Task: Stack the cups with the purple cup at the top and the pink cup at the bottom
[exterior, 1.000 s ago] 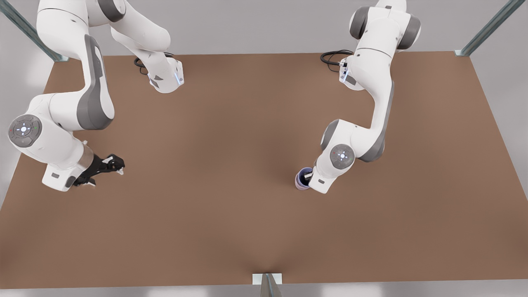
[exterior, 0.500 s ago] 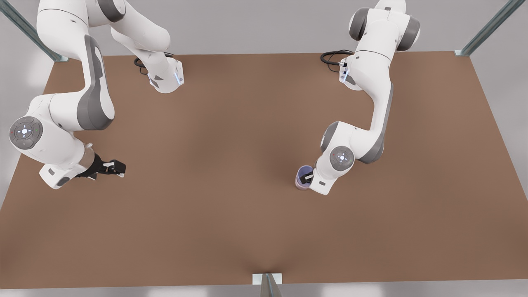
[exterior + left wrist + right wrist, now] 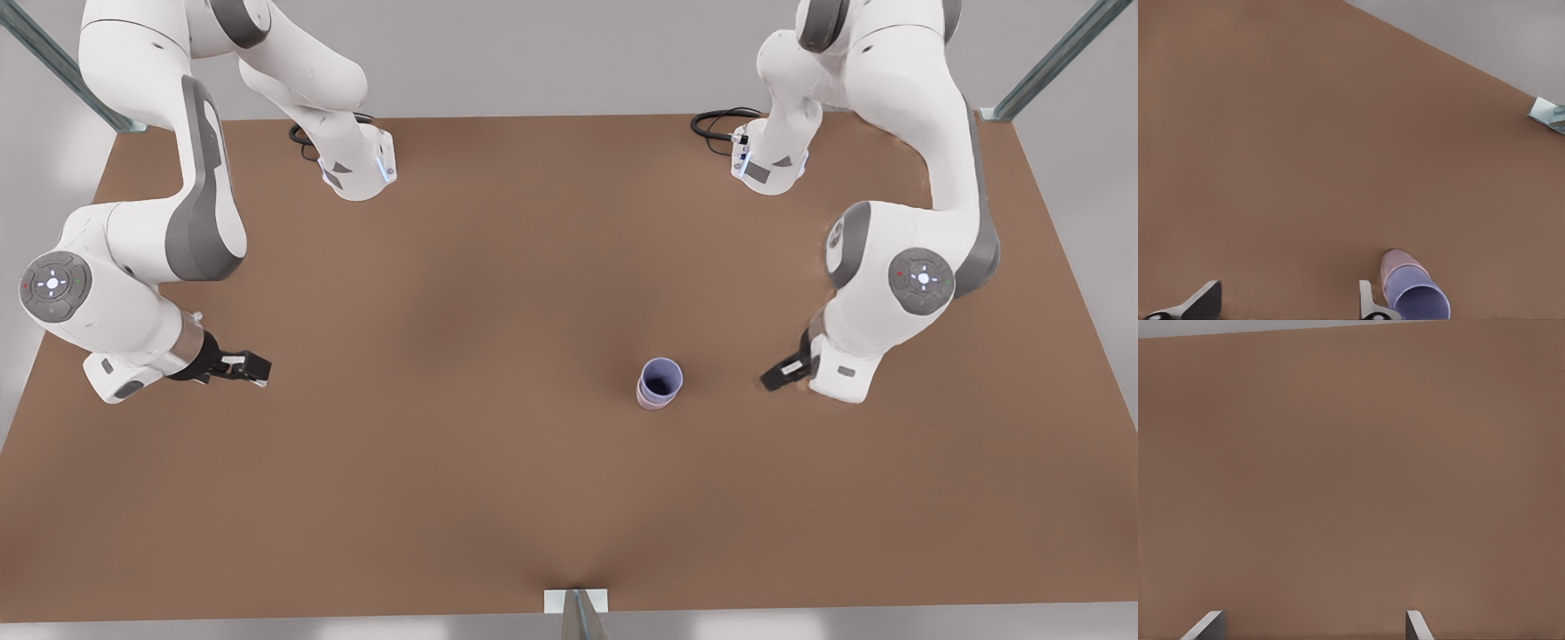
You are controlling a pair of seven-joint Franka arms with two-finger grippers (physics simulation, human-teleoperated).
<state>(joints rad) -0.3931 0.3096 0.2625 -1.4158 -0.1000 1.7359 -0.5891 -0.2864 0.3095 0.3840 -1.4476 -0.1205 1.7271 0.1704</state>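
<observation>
Stack status: the purple cup (image 3: pixel 661 377) sits nested inside the pink cup (image 3: pixel 651 403), upright on the brown table (image 3: pixel 480 267), a little toward the front view's right of centre. From the pictures I judge the required order met: pink below, purple on top.

My left gripper (image 3: pixel 782 373) hangs low over the table on the front view's right, near the stack but clear of it. Its fingers are spread wide and hold nothing. In the left wrist view one finger (image 3: pixel 1368 303) sits just beside the cups.

My right gripper (image 3: pixel 242 366) waits well apart on the front view's left, fingers likewise spread and empty, facing bare table.

Handling estimate: both cups look light, thin-walled and rigid, with smooth matte sides. The taper means a side grasp could slip, so if I must re-grip I would pinch the wall at the purple rim, one finger inside. A sideways nudge could tip the stack.

Hard to make out:
- The pink cup shows as little more than a sliver below the purple wall.
- How deep the purple cup seats cannot be read.
- The left fingers are cut off at the frame edge.
</observation>
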